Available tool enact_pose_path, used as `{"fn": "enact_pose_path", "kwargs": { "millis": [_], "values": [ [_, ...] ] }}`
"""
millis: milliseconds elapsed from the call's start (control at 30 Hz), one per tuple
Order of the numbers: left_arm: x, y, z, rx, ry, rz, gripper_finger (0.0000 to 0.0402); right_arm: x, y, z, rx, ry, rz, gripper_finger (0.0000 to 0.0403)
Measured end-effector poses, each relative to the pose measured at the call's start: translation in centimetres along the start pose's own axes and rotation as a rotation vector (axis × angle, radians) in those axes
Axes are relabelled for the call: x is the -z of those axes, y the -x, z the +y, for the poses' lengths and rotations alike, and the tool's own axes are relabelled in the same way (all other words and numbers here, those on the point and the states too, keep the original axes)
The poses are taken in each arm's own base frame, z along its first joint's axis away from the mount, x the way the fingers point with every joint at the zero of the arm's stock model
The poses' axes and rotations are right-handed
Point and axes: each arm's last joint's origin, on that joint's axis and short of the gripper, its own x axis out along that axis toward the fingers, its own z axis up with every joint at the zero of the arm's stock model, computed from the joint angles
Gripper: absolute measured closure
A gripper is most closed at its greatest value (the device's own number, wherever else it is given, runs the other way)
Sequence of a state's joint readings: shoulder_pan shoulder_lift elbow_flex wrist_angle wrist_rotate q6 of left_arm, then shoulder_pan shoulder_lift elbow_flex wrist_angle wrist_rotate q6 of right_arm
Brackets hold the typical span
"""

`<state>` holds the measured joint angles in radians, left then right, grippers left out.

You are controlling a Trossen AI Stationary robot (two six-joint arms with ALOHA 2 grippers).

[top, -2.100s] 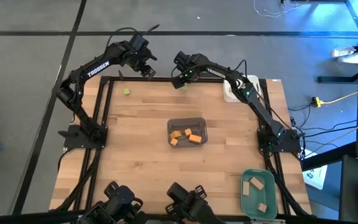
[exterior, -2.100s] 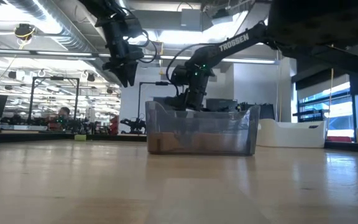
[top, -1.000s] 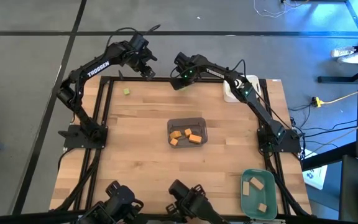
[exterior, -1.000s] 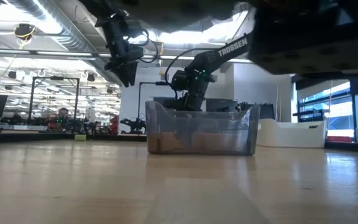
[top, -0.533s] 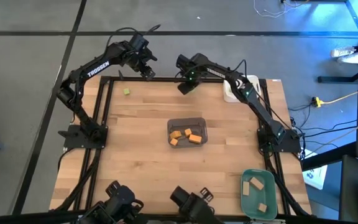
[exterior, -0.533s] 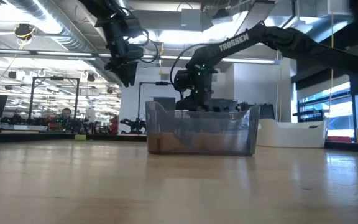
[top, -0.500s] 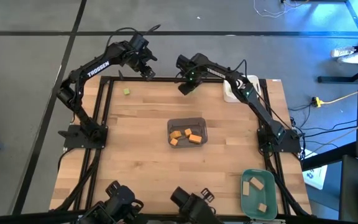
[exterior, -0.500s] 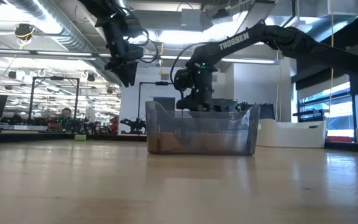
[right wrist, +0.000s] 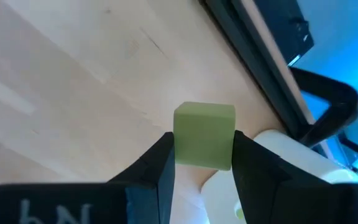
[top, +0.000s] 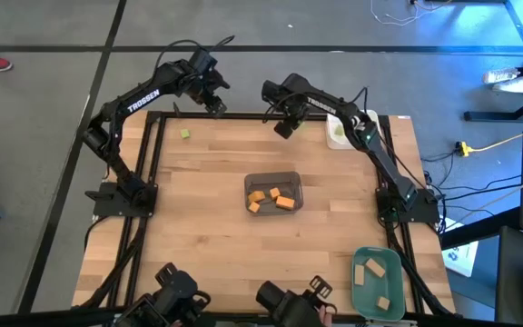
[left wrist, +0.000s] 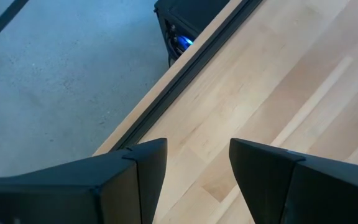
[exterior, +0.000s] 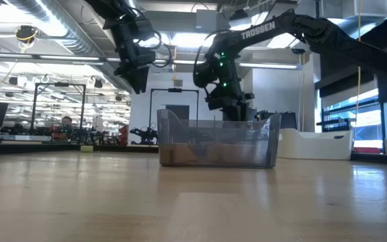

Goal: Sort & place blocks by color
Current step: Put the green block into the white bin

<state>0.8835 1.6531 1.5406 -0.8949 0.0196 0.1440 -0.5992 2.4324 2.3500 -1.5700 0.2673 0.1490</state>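
A light green cube (right wrist: 204, 142) sits between the fingers of my right gripper (top: 284, 130), above the table's far edge, left of the white tray (top: 339, 136). Another green block (top: 185, 134) lies on the table's far left. Four orange blocks (top: 273, 196) lie in the grey tray (top: 295, 176) at the centre. Tan blocks (top: 371, 267) lie in the green tray (top: 391, 286) at the near right. My left gripper (top: 216, 105) hangs open above the far edge, with nothing between its fingers (left wrist: 138, 171). My right gripper pinches the green cube by two opposite sides (right wrist: 179, 146) between its two fingers (right wrist: 160, 163). The fingers come from above, pointing steeply down. The cube is lifted clear of the table, with the wood showing under it.
The black frame rail (top: 243, 116) runs along the table's far edge. The clear-walled grey tray (exterior: 217, 140) stands in the middle of the low view. Bare wood lies left and near of the grey tray.
My right gripper has risen and gone toward the table's right edge, toward the white tray, and has tipped to point more steeply down. The green cube has gone with it and is lifted clear of the table.
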Motion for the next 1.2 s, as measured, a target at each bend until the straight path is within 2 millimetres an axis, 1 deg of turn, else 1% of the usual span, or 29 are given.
{"fn": "enact_pose_path", "kwargs": {
  "millis": [100, 300, 400, 467, 567, 700, 767, 867, 933, 1033, 1133, 1200],
  "values": [
    [-0.2, 0.0, 0.0, -0.002, 0.000, -0.017, 0.0234, 0.6, 1.6, -0.6, 0.001, -0.010, -0.036, 0.0277],
    [-0.3, 0.0, 0.0, -0.004, -0.001, -0.031, 0.0234, 2.7, 6.4, -2.4, -0.011, -0.049, -0.150, 0.0277],
    [-0.3, 0.0, 0.0, -0.004, -0.001, -0.031, 0.0234, 4.6, 8.5, -3.6, -0.019, -0.091, -0.189, 0.0277],
    [-0.3, 0.0, 0.0, -0.004, -0.001, -0.031, 0.0234, 6.2, 9.5, -4.7, -0.022, -0.136, -0.192, 0.0277],
    [-0.3, 0.0, 0.0, -0.004, 0.000, -0.031, 0.0234, 9.0, 9.6, -5.9, -0.011, -0.189, -0.154, 0.0277],
    [-0.3, 0.0, 0.0, -0.004, 0.000, -0.031, 0.0234, 13.1, 8.3, -7.6, 0.009, -0.284, -0.062, 0.0277],
    [-0.3, 0.0, 0.0, -0.004, 0.000, -0.031, 0.0234, 14.8, 7.0, -8.3, 0.020, -0.327, -0.003, 0.0277],
    [-0.3, 0.0, 0.0, -0.003, 0.000, -0.031, 0.0234, 16.4, 4.3, -9.2, 0.037, -0.372, 0.070, 0.0277],
    [-0.3, 0.0, 0.0, 0.001, -0.001, -0.032, 0.0234, 17.0, 2.3, -9.6, 0.057, -0.383, 0.086, 0.0277],
    [-0.3, 0.0, -0.1, 0.028, 0.000, -0.036, 0.0234, 17.1, -0.8, -10.2, 0.044, -0.414, 0.088, 0.0277],
    [-0.3, 0.0, -0.2, 0.063, -0.001, -0.041, 0.0234, 17.1, -3.0, -10.7, 0.040, -0.413, 0.084, 0.0277],
    [-0.3, 0.0, -0.2, 0.073, -0.002, -0.042, 0.0234, 17.2, -4.2, -11.0, 0.039, -0.429, 0.095, 0.0277]
  ]
}}
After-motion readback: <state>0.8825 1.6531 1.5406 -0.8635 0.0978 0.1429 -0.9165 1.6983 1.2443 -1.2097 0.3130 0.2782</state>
